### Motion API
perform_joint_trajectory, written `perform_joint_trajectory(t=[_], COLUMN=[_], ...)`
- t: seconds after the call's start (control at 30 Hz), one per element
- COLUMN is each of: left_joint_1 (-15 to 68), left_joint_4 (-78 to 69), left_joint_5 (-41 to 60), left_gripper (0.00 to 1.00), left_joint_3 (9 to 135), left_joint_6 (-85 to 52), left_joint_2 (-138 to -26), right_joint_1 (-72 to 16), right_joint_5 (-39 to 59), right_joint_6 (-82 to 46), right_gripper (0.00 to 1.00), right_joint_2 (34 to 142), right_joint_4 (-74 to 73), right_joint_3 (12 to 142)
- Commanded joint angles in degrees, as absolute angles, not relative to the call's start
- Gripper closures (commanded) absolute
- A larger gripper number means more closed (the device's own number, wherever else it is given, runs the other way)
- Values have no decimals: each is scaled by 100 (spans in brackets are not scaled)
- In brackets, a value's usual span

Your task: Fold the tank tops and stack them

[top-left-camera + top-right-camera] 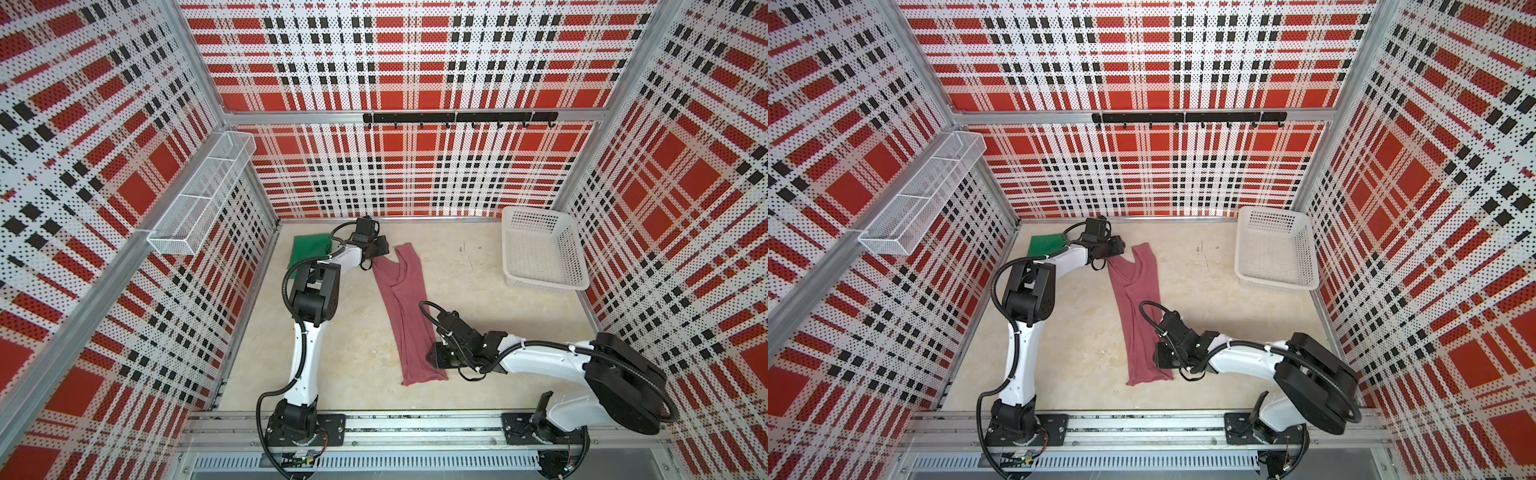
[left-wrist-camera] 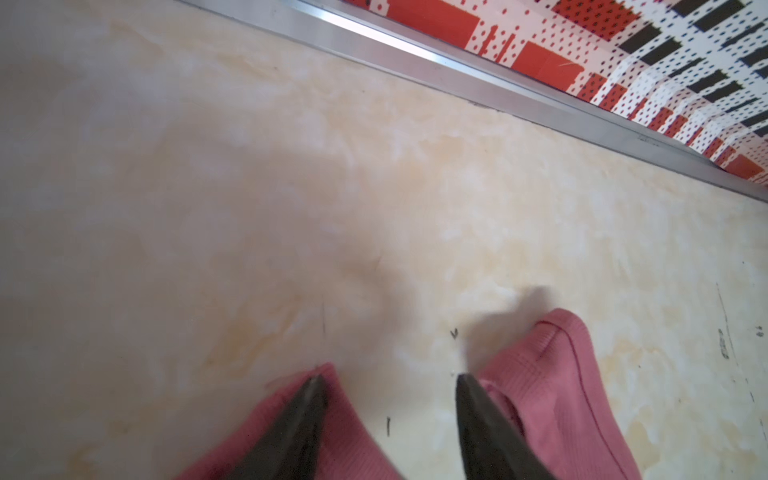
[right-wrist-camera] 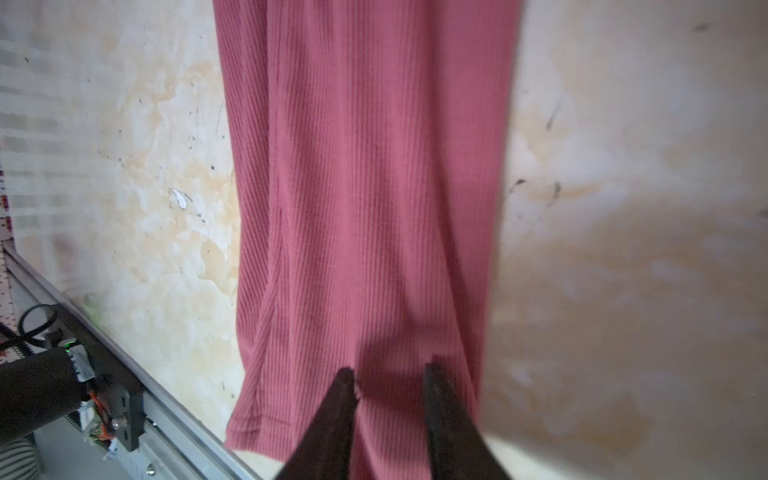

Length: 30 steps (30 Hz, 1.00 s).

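Observation:
The rose-pink tank top (image 1: 405, 316) (image 1: 1138, 316) lies mid-table as a long narrow strip, straps at the far end, hem near the front. My left gripper (image 1: 380, 249) (image 2: 390, 378) hovers open at the strap end; each fingertip sits over a strap (image 2: 552, 374), with bare table between them. My right gripper (image 1: 434, 357) (image 3: 390, 370) is at the hem's right edge, jaws apart over the ribbed cloth (image 3: 365, 166), which lies under and between them. The green tank top (image 1: 309, 249) (image 1: 1044, 245) rests folded at the back left, partly hidden by the left arm.
A white perforated basket (image 1: 544, 282) (image 1: 1279, 284) stands at the back right. A wire shelf (image 1: 199, 195) hangs on the left wall and a black hook rail (image 1: 457, 117) on the back wall. A metal rail (image 3: 166, 415) runs along the table's front edge.

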<state>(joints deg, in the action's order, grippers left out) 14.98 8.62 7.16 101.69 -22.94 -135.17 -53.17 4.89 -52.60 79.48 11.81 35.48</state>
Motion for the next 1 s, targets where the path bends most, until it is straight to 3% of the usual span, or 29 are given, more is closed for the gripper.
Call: perform_joint_trajectory(t=[0.0, 0.2, 0.5, 0.77, 0.97], left_joint_1=[1604, 2027, 3394, 4943, 5859], left_joint_4=[976, 1168, 1134, 772, -546], left_joint_5=[680, -27, 447, 896, 752], left_gripper=[36, 32, 49, 51, 53], left_joint_3=[10048, 8122, 3955, 1915, 795], left_joint_6=[-1968, -2087, -4181, -6830, -8541], left_joint_2=[-12769, -10573, -7498, -5547, -4791], right_joint_1=[-5098, -5003, -4871, -4852, -4836], right_joint_5=[334, 656, 1419, 1714, 1837], right_joint_6=[-5440, -5592, -5775, -5944, -6033], right_gripper=[60, 57, 63, 59, 59], right_joint_2=[7520, 7241, 6984, 6913, 6907], right_joint_4=[1628, 2240, 2016, 1777, 1602], right_joint_3=[3483, 3369, 3068, 2760, 2595])
